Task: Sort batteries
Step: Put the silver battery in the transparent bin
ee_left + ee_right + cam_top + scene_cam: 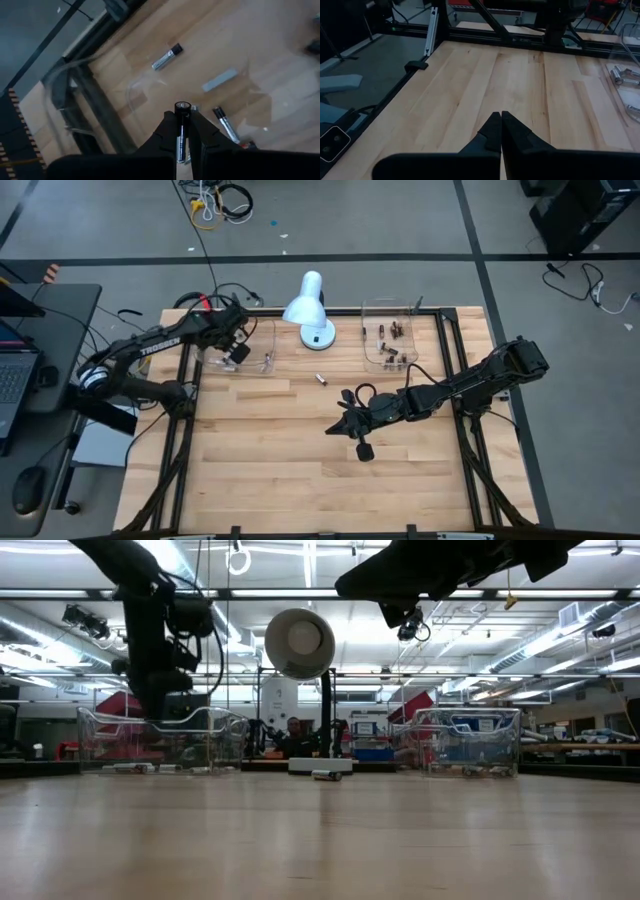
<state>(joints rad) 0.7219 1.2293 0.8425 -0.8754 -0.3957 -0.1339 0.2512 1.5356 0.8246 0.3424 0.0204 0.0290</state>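
Note:
My left gripper (238,350) hangs over the left clear tray (262,358), shut on one battery (181,135). Silvery batteries (166,57) lie on the tray floor below it, one of them (226,124) close beside the fingers. The right clear tray (372,330) holds several brown batteries (392,332). One battery (321,378) lies loose on the wood between the trays, also seen in the low view (326,776). My right gripper (336,427) is shut and holds nothing, above the bare middle of the table (499,119). My left gripper pinches the battery between its two fingers (167,131), coming from above and pointing down. The battery lies along the fingers, and its round end (182,106) sticks out past the fingertips. It is lifted clear above the tray floor.
A white desk lamp (310,308) stands at the far edge between the two trays, its head showing in the low view (300,642). Bare wood fills the near half of the table (300,480). A laptop and cables lie beyond the table's left edge.

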